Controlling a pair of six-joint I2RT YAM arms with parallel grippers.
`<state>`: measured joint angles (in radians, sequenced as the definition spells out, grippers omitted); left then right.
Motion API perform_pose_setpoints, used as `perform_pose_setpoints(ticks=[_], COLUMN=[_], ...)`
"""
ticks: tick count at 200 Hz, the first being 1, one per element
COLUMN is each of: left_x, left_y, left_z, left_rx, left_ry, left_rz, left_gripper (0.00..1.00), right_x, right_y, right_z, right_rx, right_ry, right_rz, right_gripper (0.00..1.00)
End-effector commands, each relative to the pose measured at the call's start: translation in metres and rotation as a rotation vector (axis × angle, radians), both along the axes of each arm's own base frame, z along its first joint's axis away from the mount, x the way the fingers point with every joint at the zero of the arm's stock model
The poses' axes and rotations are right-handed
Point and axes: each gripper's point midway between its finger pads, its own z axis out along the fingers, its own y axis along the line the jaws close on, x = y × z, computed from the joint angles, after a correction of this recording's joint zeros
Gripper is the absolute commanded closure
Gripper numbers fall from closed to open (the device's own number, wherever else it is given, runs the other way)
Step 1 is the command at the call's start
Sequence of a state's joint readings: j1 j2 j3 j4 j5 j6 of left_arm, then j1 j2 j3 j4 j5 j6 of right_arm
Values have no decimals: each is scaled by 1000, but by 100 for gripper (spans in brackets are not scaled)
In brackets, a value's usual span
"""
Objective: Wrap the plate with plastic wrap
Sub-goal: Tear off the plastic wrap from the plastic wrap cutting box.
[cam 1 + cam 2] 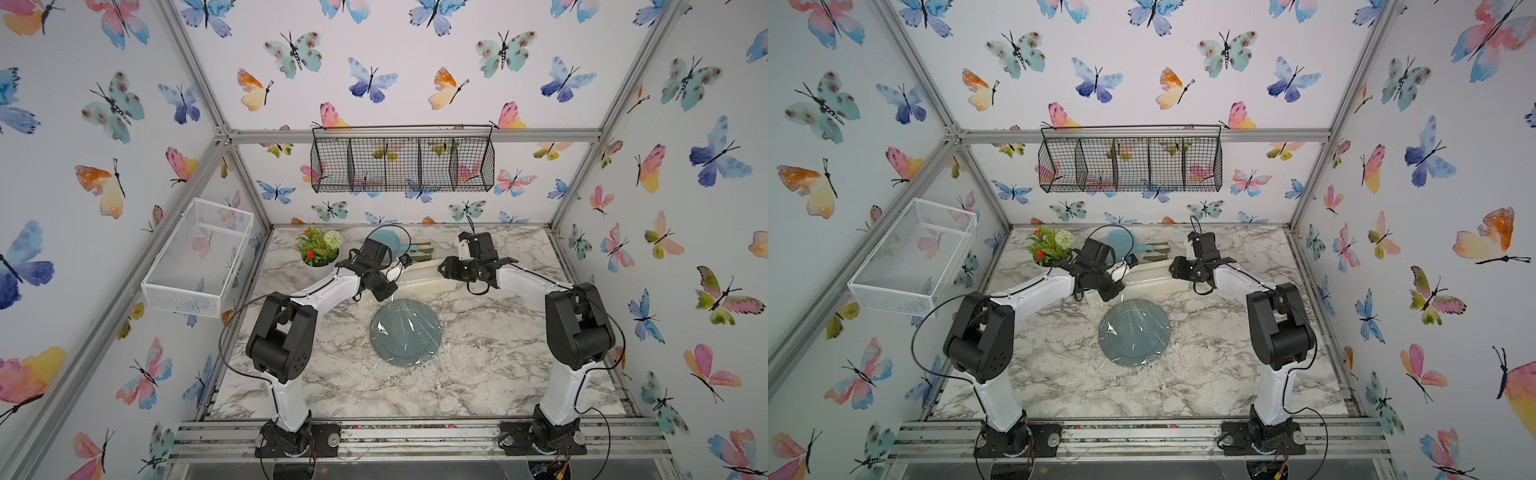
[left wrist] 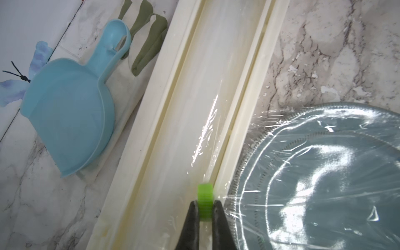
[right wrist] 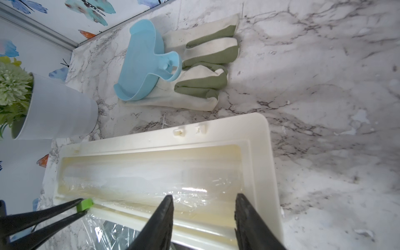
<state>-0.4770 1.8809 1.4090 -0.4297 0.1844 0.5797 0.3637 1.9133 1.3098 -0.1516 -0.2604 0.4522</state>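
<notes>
Already thin glossy plastic wrap (image 2: 303, 155) covers the large slate-blue round plate (image 1: 405, 332) on the marble desk (image 1: 478, 374), just beside the long cream box (image 3: 151, 140). My left claw (image 2: 204, 204) pinches its green slider (image 2: 205, 191); my right claw (image 3: 203, 201) gapes empty over the box. Cutting and tucking remain, I judge.

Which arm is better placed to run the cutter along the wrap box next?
Left: the left hand is shut on the green slider; the right hand is open at the wrap box.
</notes>
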Motion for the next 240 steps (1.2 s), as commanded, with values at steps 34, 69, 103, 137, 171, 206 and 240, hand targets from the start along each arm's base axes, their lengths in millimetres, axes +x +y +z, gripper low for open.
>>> perform_pose_setpoints(ticks=[34,69,103,137,171,206,240], left_x=[-27,-31,-22,-14,-23,-32,-34], left_y=[10,31,50,64,80,95,104], left_z=[-45,-52,-50,-44,-48,-48,-48], left_rx=[184,313,416,437,457,444,438], left_ry=[182,117,61,42,51,49,47], left_rz=[-121,-165,-172,-159,-173,-183,-166], left_gripper=[100,100,100,100,100,100,100], right_x=[-54,-54,-58,-59,-59,-64,-61], right_y=[-64,-74,-79,-83,-85,-85,-87], right_z=[-113,-118,-128,-133,-138,-147,-142], right_rx=[-290,-352,-380,-410,-423,-420,-431], right_ry=[363,368,390,402,411,426,413], right_rz=[-65,-77,-73,-71,-71,-67,-71], right_gripper=[51,50,50,51,50,50,51])
